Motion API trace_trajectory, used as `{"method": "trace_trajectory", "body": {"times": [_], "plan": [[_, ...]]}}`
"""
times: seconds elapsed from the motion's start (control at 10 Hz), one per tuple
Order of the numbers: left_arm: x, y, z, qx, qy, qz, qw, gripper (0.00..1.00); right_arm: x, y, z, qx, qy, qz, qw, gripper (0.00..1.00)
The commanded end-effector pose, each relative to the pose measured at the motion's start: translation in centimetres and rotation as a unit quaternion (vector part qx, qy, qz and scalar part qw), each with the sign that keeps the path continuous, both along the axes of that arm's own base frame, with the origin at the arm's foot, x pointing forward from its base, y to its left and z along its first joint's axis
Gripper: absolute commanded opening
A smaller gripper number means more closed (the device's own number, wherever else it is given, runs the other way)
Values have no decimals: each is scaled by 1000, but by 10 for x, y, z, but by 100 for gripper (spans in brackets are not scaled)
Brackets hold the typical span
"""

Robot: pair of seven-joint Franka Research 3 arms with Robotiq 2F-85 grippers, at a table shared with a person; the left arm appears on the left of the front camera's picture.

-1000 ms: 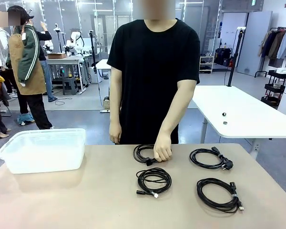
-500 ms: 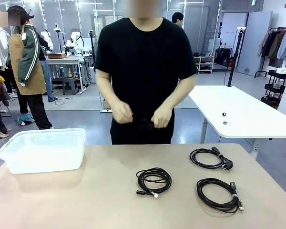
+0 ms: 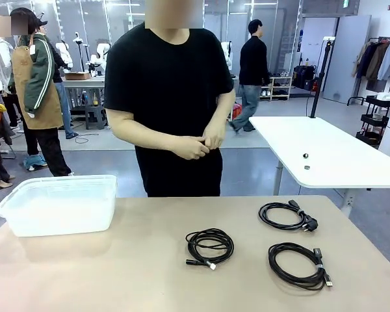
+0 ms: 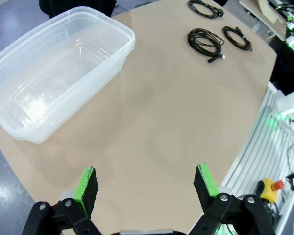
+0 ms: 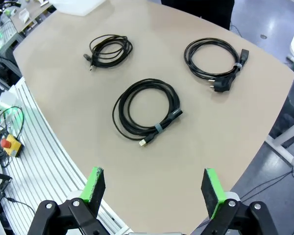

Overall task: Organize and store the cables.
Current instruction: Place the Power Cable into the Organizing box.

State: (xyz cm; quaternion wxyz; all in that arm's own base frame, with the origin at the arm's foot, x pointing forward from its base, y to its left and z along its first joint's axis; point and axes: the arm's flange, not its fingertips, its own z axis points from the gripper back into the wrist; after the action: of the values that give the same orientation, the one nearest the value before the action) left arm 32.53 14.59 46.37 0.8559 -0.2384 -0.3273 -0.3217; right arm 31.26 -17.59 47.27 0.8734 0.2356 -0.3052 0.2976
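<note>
Three cables lie coiled on the tan table: one in the middle (image 3: 210,246) (image 4: 206,41) (image 5: 110,48), one with a chunky plug at the far right (image 3: 288,216) (image 4: 204,7) (image 5: 213,61), and a banded one at the near right (image 3: 299,264) (image 4: 236,37) (image 5: 146,110). The person's hands (image 3: 198,146) are together in front of the black shirt; I cannot make out what they hold. My left gripper (image 4: 146,183) hangs open above bare table near the bin. My right gripper (image 5: 154,188) hangs open above the table's edge, short of the banded coil.
A clear plastic bin (image 3: 58,205) (image 4: 59,63) stands open on the table's far left. The person stands at the far edge, left of centre. A white table (image 3: 325,156) stands behind on the right. An aluminium rail with a red stop button (image 5: 9,142) borders the near edge.
The person lifted the coil that lay at the far middle off the table, stepped to the left and brought both hands up to the shirt. Both grippers stay open.
</note>
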Motion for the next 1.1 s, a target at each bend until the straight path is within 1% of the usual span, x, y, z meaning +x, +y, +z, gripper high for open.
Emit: {"method": "trace_trajectory", "body": {"times": [0.0, 0.1, 0.2, 0.4, 0.5, 0.7, 0.9, 1.0], "plan": [[-1, 2, -1, 0, -2, -7, 1000, 100, 45, 18, 12, -11, 37, -51, 998, 100], [-1, 2, -1, 0, -2, -7, 1000, 100, 73, 34, 16, -21, 51, -66, 996, 100], [-1, 2, -1, 0, -2, -7, 1000, 100, 105, 52, 15, -42, 69, -92, 992, 100], [-1, 2, -1, 0, -2, -7, 1000, 100, 168, 86, 4, -81, 106, -122, 984, 100], [-1, 2, -1, 0, -2, -7, 1000, 100, 192, 101, -3, -110, 115, -159, 974, 100], [-1, 2, -1, 0, -2, -7, 1000, 100, 227, 129, -30, -143, 124, -198, 962, 100], [-1, 2, -1, 0, -2, -7, 1000, 100, 239, 134, -47, -140, 147, -214, 955, 100], [-1, 2, -1, 0, -2, -7, 1000, 100, 238, 135, -48, -140, 149, -215, 955, 100]]}}
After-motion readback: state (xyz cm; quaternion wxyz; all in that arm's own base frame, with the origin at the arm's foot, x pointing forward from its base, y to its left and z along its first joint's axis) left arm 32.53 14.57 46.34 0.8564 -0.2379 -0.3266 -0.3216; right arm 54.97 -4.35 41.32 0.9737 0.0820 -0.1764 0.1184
